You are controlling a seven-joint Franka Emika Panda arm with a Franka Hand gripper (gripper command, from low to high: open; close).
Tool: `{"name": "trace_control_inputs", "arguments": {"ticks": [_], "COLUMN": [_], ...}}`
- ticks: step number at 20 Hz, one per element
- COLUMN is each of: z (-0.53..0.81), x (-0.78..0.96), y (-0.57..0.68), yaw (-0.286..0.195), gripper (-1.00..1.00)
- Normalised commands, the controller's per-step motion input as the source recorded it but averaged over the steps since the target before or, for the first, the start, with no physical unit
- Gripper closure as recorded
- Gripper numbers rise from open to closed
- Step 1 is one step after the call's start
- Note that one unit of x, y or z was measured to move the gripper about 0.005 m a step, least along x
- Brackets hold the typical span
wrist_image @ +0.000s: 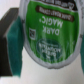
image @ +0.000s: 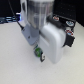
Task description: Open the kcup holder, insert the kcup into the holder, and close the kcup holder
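My gripper hangs low over the white table near the middle of the exterior view, shut on the kcup, a small pod with a green top. The wrist view is almost filled by the kcup: white rim, green lid with white print. A green finger pad presses against its side. The kcup holder, a black box with pale front marks, stands behind the arm toward the exterior view's right. The arm hides much of it, and I cannot tell whether its drawer is open.
The white table spreads across the foreground. The arm's bulky white hand blocks the middle of the exterior view. Dark clutter lies along the back at the exterior view's left.
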Motion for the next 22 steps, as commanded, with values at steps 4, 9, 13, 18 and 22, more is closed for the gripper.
{"name": "trace_control_inputs", "arguments": {"ticks": [4, 9, 13, 18, 22], "z": [0.66, 0.51, 0.44, 0.36, 0.25], "x": [-0.1, -0.16, -0.18, -0.22, -0.29], "y": [0.44, 0.47, 0.5, 0.5, 0.49], "yaw": [0.109, 0.09, 0.076, 0.071, 0.072], "gripper": [1.0, 1.0, 1.0, 1.0, 1.0]}}
